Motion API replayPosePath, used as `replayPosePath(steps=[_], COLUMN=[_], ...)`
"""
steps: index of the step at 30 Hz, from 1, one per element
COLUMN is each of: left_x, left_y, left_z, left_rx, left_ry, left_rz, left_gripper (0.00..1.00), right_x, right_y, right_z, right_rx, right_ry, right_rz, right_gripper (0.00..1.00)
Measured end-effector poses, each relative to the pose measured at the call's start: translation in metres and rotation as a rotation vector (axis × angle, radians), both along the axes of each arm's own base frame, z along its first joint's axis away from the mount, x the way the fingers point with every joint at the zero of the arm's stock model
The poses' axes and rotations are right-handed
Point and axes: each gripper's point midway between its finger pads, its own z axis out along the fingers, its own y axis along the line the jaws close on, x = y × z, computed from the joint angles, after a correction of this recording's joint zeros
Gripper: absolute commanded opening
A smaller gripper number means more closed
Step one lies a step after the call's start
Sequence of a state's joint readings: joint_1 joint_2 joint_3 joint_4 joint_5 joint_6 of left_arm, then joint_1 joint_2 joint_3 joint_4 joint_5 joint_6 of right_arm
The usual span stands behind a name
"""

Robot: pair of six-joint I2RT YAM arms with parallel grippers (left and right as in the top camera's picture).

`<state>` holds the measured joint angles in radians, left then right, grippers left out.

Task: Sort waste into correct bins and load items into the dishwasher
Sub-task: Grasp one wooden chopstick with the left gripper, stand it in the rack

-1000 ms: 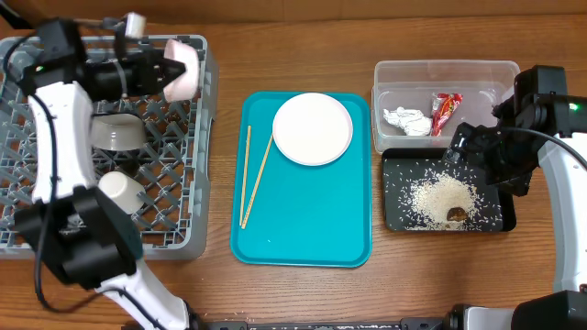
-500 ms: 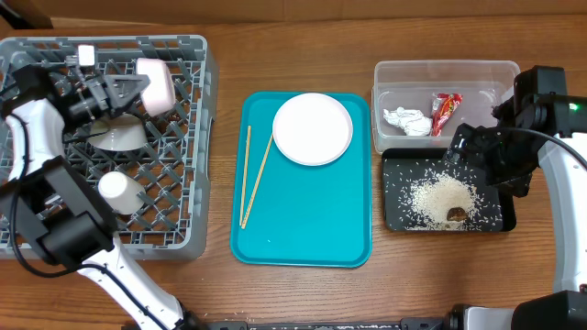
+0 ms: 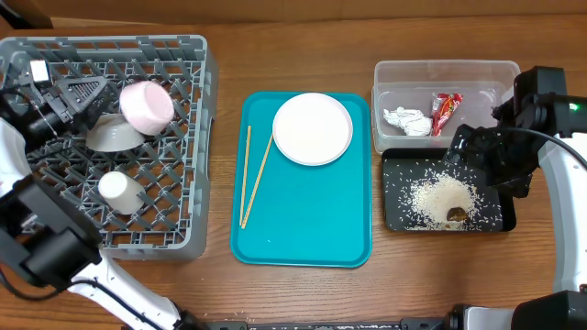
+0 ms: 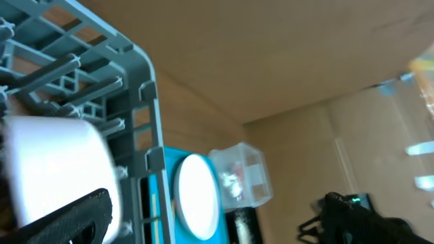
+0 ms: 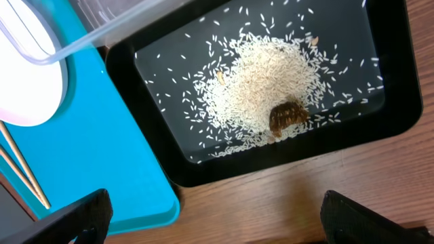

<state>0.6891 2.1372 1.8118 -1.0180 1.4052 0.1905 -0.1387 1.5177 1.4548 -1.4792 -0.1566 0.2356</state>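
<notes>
In the square grey plastic dish rack (image 3: 165,243) at the counter's far-left corner, the left gripper (image 3: 115,94) has let go of the small pink-sided bowl (image 3: 149,105), tipped sideways on the gripper's right-edge side.

You're at a robotics test bench dressed up as a kitchen: a robot arm (image 3: 561,183) at each end of a wooden table (image 3: 303,293), a dish rack (image 3: 197,137) and teal tray (image 3: 312,229) as props, and plain brown board (image 4: 271,54) behind.
</notes>
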Motion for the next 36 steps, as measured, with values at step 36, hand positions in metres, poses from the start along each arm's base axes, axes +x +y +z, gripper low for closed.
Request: replayPosePath(steps=[36], left_x=[-0.115], left_y=[-0.298], left_z=[-0.152], left_rx=[1.115], left_ry=[0.732], left_rz=[-0.423], left_gripper=[0.94], right_x=[-0.003], right_y=[0.000], right_z=[0.000], right_rx=[0.001], right_ry=[0.014], right_rz=[0.000], right_gripper=[1.00])
